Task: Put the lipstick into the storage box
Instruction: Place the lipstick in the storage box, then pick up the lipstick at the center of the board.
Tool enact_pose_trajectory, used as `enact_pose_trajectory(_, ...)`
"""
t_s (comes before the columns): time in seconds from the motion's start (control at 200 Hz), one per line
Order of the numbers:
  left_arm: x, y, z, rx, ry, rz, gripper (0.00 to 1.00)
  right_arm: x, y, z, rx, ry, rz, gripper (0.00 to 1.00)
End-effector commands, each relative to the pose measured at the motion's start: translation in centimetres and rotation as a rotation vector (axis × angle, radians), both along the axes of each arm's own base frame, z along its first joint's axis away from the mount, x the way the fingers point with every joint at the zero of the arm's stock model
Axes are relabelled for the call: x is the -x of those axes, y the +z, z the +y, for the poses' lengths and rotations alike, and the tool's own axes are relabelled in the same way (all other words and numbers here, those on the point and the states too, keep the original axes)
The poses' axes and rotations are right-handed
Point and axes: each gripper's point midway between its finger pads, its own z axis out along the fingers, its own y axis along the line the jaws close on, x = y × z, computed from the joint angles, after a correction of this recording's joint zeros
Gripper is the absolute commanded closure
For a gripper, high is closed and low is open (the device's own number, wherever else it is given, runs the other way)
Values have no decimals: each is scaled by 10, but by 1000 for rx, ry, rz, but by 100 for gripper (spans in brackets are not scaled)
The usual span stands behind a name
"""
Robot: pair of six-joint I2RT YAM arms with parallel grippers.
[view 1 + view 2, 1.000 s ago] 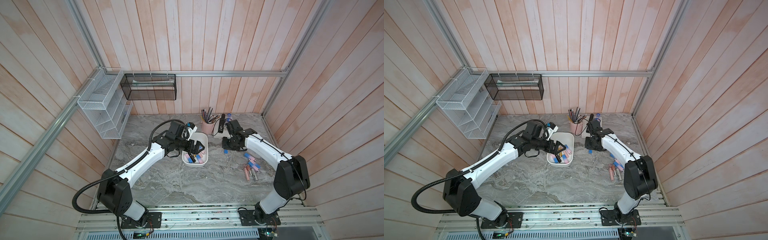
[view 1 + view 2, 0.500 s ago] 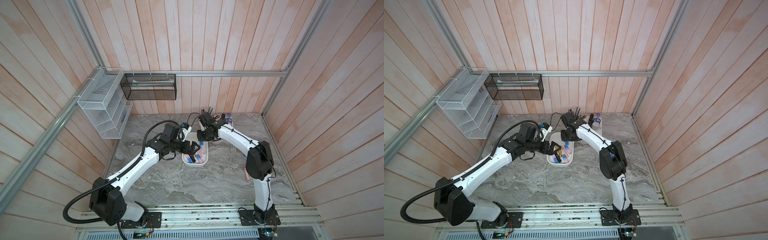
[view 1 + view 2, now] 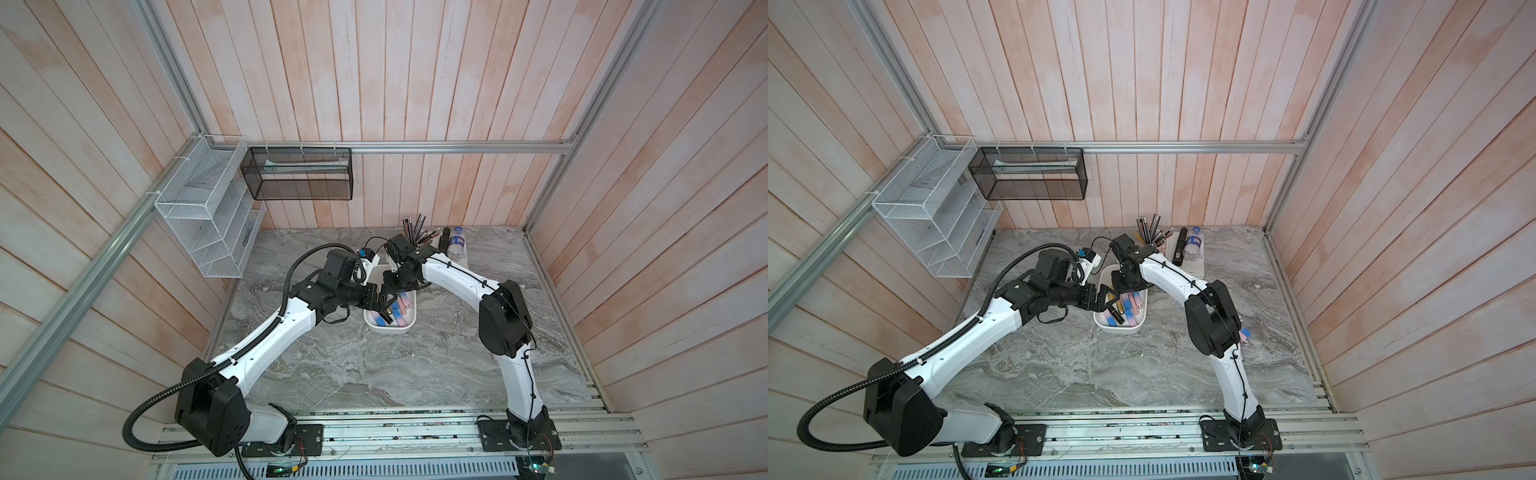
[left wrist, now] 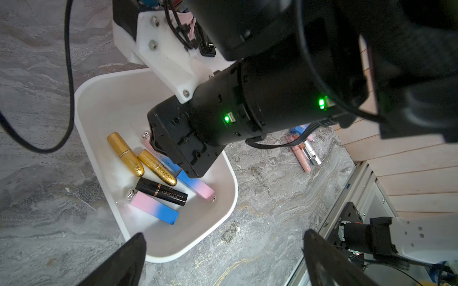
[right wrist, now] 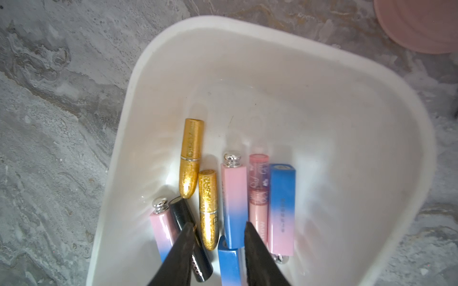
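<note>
At the right tool (image 5: 218, 222): jaws parted, hanging just inside the mouth of the storage box (image 5: 322, 99), nothing between them, a blue-ended lipstick (image 5: 229, 262) lying on the box floor below; judged released, not clamped. Just beneath, flat on the box floor and crowded toward the 6 o'clock end in both top views: gold tubes (image 5: 190, 153), a black tube (image 5: 190, 237), a clear pink gloss (image 5: 257, 193) and pink-and-blue sticks (image 5: 234, 198), seven or so in all. At the box's 9 o'clock rim, the left tool (image 4: 224, 232): spread wide, gripping nothing, hovering above rim and surface (image 4: 37, 198). Farther out, near 4 o'clock from the box in a top view, loose tubes (image 3: 1244, 333) peeping from behind the right arm's elbow; plainer from the left wrist as a small pink and silver cluster, at least three, well apart from the box. Reckoned well past halfway: most sticks in, this one delivered. Left to do: fetch that last cluster, one trip apiece most likely
</note>
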Motion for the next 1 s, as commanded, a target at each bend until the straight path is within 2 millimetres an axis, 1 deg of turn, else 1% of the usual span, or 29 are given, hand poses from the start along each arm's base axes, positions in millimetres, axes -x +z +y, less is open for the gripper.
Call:
enact_pose_trajectory(0.0, 0, 6, 4, 12, 8, -25, 0, 1, 29, -22, 22, -28, -43, 63)
enact_pose_trajectory(0.055, 0, 8, 4, 12, 8, -31, 0, 4, 33, -39, 43, -55, -52, 63)
enact_pose_trajectory(0.115, 0, 8, 5, 11, 8, -34, 0, 9, 36, -64, 56, -99, -57, 63)
enact_pose_trajectory(0.175, 1, 6, 4, 12, 5, -33, 0, 15, 35, -94, 68, -153, -53, 63)
enact_pose_trajectory(0.195, 1, 6, 4, 11, 4, -33, 0, 20, 34, -107, 75, -175, -49, 63)
enact_pose_trajectory(0.205, 1, 5, 4, 11, 2, -31, 0, 20, 35, -109, 74, -181, -52, 63)
enact_pose_trajectory(0.27, 1, 3, 3, 11, -3, -25, 0, 30, 29, -143, 95, -242, -39, 63)
enact_pose_trajectory(0.34, 1, 3, 1, 15, -12, -21, 0, 45, 18, -177, 137, -298, -13, 63)
enact_pose_trajectory(0.435, 0, 4, -1, 24, -21, -22, 0, 67, 2, -213, 175, -362, 23, 63)
enact_pose_trajectory(0.52, -1, 5, -4, 28, -30, -20, 0, 89, -15, -239, 190, -423, 65, 63)
enact_pose_trajectory(0.63, -2, 4, -7, 35, -42, -11, 0, 114, -30, -264, 201, -497, 106, 64)
enact_pose_trajectory(0.74, -1, 4, -11, 46, -56, -2, 0, 133, -43, -282, 213, -560, 142, 64)
enact_pose_trajectory(0.89, -1, 4, -12, 47, -63, 2, 0, 144, -51, -290, 210, -595, 160, 65)
enact_pose_trajectory(0.995, 0, 4, -11, 48, -63, 5, 0, 144, -51, -294, 229, -608, 163, 65)
